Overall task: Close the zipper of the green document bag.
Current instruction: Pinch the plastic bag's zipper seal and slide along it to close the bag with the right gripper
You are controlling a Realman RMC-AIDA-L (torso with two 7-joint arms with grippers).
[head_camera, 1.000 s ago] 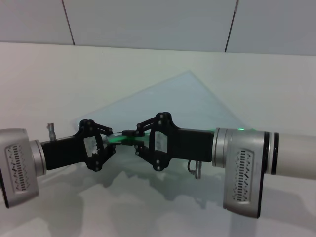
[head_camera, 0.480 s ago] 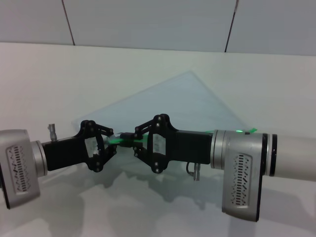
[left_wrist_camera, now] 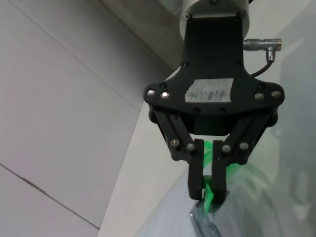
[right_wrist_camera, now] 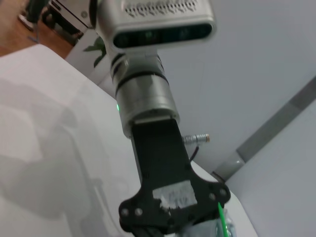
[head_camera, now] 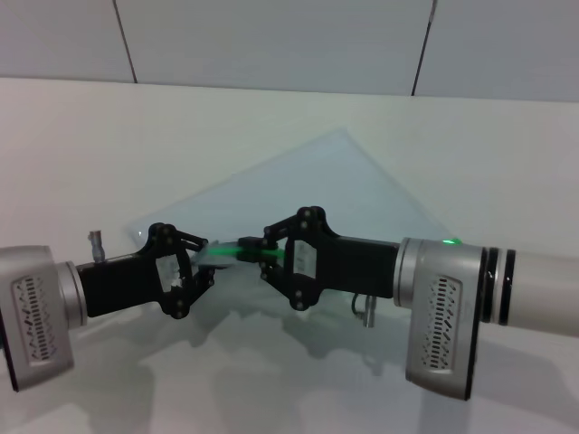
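The green document bag (head_camera: pixel 330 181) is a clear pale-blue pouch, lifted at its near edge above the white table. Its bright green zipper (head_camera: pixel 226 248) runs along that near edge between my two grippers. My left gripper (head_camera: pixel 203 257) is shut on the bag's corner at the strip's end. My right gripper (head_camera: pixel 248 251) faces it from the right, a short way along the strip. The left wrist view shows that right gripper (left_wrist_camera: pixel 207 183) from the front, its fingers pinched on the green zipper (left_wrist_camera: pixel 210 196). The slider itself is hidden between the fingers.
The white table (head_camera: pixel 90 145) stretches all around the bag. A grey panelled wall (head_camera: pixel 271 36) stands behind it. In the right wrist view the left arm's silver wrist (right_wrist_camera: pixel 145 98) fills the middle.
My right gripper has slid to the right along the strip, and more green now shows between the two grippers. The left gripper has stayed almost in place.
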